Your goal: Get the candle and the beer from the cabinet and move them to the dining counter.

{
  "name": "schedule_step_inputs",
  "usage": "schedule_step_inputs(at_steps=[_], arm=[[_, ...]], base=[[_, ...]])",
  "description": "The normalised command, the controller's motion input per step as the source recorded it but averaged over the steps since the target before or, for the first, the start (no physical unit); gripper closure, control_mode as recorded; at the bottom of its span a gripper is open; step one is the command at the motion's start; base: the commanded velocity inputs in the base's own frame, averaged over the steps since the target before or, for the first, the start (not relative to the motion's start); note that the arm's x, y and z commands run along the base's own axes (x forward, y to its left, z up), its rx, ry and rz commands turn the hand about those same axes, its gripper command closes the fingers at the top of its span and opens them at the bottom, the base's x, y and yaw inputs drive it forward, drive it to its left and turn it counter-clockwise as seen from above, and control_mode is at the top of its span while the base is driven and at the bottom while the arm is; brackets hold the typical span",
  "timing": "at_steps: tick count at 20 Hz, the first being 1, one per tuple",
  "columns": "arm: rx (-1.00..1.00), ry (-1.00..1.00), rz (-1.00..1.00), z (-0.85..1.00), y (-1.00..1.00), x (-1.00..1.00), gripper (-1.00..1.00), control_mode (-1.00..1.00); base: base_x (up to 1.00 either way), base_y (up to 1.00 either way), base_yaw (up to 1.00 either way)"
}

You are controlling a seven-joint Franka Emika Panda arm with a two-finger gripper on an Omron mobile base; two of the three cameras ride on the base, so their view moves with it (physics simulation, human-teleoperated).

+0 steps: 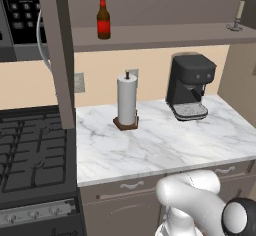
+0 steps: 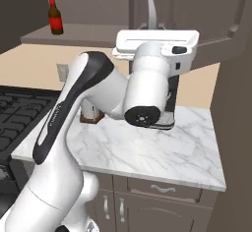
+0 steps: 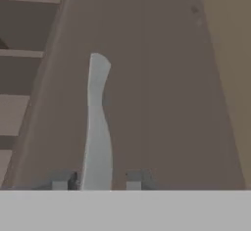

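The beer [image 1: 103,16], a brown bottle with a red label, stands on the left of the open cabinet shelf [image 1: 160,35], also seen as the bottle [image 2: 55,14]. At the shelf's far right stands the candle [image 1: 239,14]. My gripper [image 3: 98,180] is raised to the right cabinet door [image 3: 157,103]. Its fingertips [image 3: 63,180] straddle the door's long silver handle [image 3: 96,122] loosely, still open. From the right base, my white hand [image 2: 157,42] sits just under that handle [image 2: 152,7]. The dining counter is out of view.
On the marble worktop [image 1: 165,145] below the cabinet stand a paper-towel roll [image 1: 127,102] and a black coffee machine [image 1: 189,86]. A black stove [image 1: 30,150] lies to the left, with a microwave [image 1: 20,15] above. The left cabinet door [image 1: 57,55] hangs open edge-on.
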Motion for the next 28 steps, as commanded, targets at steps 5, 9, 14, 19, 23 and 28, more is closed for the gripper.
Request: schedule_step_inputs(at_steps=[5,9,14,19,23,28], arm=[[-0.01,0.0,-0.05,0.09,-0.02,-0.8,-1.0,-1.0],[-0.1,-0.14,0.0,0.48,0.26,-0.83,-1.0,-1.0],[-0.13,-0.08,-0.01,0.32,0.45,-0.73,-1.0,-1.0],[-0.07,0.09,-0.06,0.01,0.91,-0.3,-1.0,-1.0],[-0.05,0.11,-0.08,0.03,1.0,-0.24,-1.0,-1.0],[-0.12,0.1,-0.15,-0.04,1.0,-0.01,-1.0,-1.0]], base=[[0.0,0.0,0.0],[0.0,0.0,0.0],[0.0,0.0,0.0],[0.0,0.0,0.0],[0.0,0.0,0.0],[0.0,0.0,0.0]])
